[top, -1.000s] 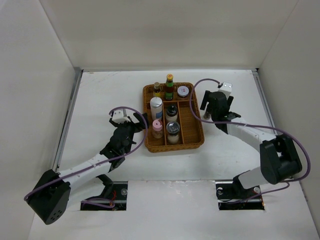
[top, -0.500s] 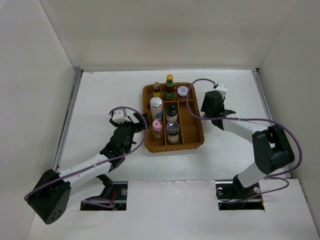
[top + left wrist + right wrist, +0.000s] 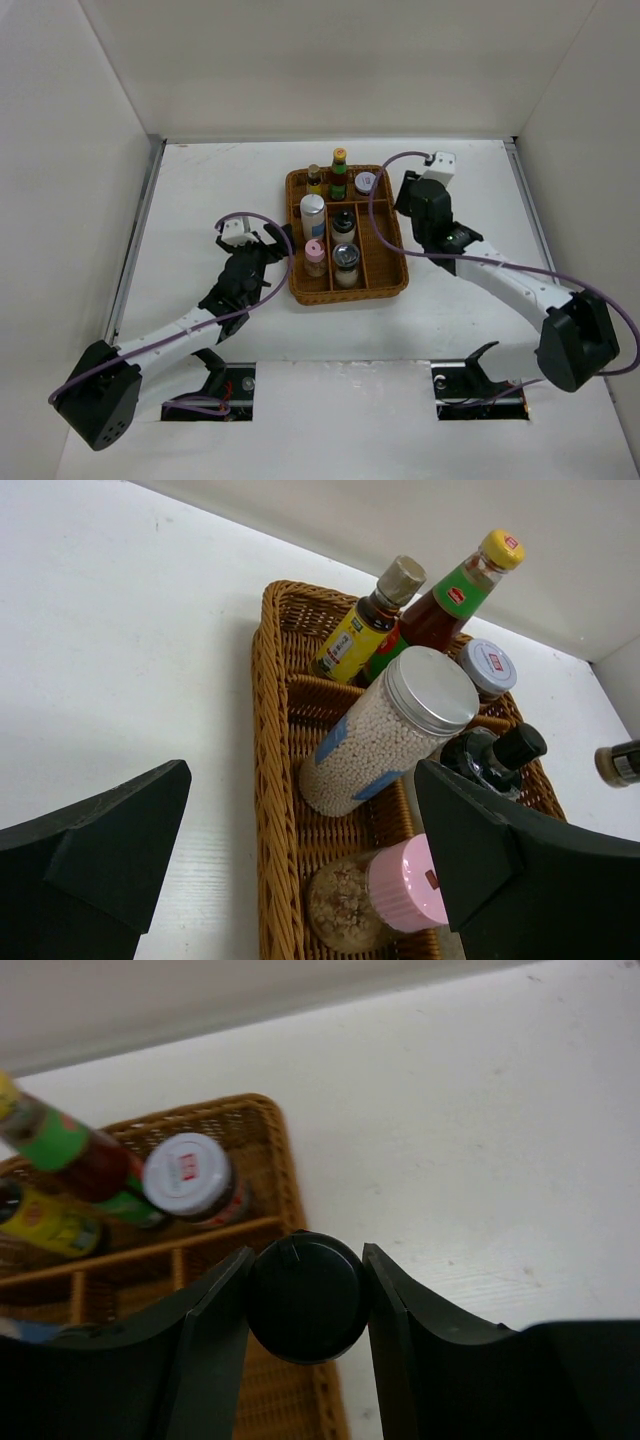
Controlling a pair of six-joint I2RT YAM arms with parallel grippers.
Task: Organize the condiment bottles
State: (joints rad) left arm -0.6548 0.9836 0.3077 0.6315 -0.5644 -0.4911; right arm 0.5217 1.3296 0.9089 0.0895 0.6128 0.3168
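The brown wicker tray [image 3: 396,281] holds a silver-lidded white jar [image 3: 313,213], a pink-lidded jar [image 3: 315,256], a dark yellow-label bottle [image 3: 314,178], an orange-capped sauce bottle [image 3: 339,172], a black-capped bottle [image 3: 343,225], a grey-lidded shaker [image 3: 346,262] and a white-lidded jar [image 3: 366,183]. My right gripper [image 3: 416,206] is shut on another black-capped bottle [image 3: 305,1298], held over the tray's right rim [image 3: 283,1165]. My left gripper [image 3: 276,256] is open and empty beside the tray's left rim; the white jar [image 3: 390,735] and the pink-lidded jar [image 3: 385,895] lie ahead of it.
White walls enclose the table on three sides. Purple cables loop above both arms. Bare white table [image 3: 200,200] lies left of the tray and more [image 3: 480,190] to its right.
My right gripper has moved left and slightly away, towards the tray's right rim, with the black-capped bottle in it; its arm has lifted. The left arm has not moved.
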